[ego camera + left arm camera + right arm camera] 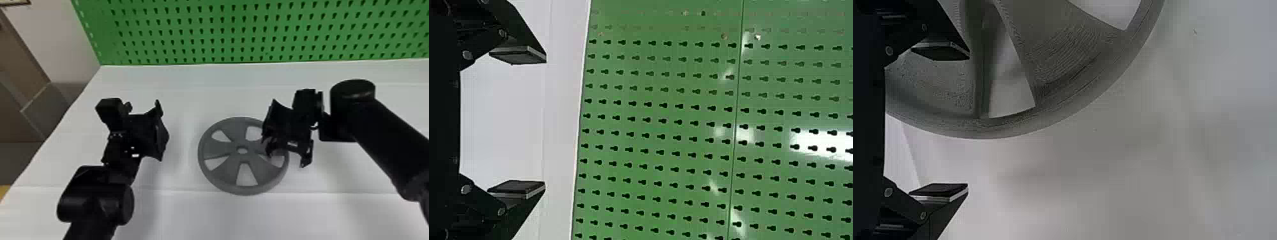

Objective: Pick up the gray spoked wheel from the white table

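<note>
The gray spoked wheel (220, 150) lies flat on the white table (178, 217), the right gripper (968, 121) spread and empty above its right edge, likely to straddle it, the left gripper (545, 122), also spread and empty, left of the wheel, perhaps for support

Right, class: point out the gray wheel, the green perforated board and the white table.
Gray wheel (235, 162): head view, on a spoke near the hub.
Green perforated board (248, 35): head view, on its face between holes.
White table (242, 215): head view, bare top below the wheel.
</note>
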Robot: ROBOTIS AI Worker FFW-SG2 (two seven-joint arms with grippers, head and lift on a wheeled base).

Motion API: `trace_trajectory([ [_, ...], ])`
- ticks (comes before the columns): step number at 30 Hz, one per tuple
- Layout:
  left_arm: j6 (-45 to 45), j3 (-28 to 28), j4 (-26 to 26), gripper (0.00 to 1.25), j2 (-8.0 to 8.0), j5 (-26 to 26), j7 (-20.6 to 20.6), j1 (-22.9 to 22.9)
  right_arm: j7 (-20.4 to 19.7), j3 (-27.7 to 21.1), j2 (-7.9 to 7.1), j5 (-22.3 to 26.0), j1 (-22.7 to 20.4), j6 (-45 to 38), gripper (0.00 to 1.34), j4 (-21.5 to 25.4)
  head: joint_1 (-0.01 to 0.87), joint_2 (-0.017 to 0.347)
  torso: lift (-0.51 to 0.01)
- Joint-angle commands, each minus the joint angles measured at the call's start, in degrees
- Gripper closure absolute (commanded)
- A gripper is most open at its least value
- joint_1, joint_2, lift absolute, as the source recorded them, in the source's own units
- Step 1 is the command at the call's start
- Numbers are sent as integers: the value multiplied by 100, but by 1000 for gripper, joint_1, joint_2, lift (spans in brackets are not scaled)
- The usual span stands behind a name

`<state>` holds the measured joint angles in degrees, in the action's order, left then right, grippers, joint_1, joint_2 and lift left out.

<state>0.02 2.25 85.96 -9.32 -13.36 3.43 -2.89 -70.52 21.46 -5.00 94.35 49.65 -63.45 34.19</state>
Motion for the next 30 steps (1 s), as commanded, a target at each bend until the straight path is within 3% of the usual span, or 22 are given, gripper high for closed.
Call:
trace_trajectory([
  [1,7,13,0,361,0,-9,8,-10,100,69,-1,-39,-17,0,337,0,839,130,-65],
  [12,7,21,0,361,0,-18,8,-18,610,377,-18,-321,-8,-88,358,18,839,130,-65],
  [30,24,48,0,361,0,-18,8,-36,1102,245,-62,-901,27,-158,361,53,839,130,-65],
])
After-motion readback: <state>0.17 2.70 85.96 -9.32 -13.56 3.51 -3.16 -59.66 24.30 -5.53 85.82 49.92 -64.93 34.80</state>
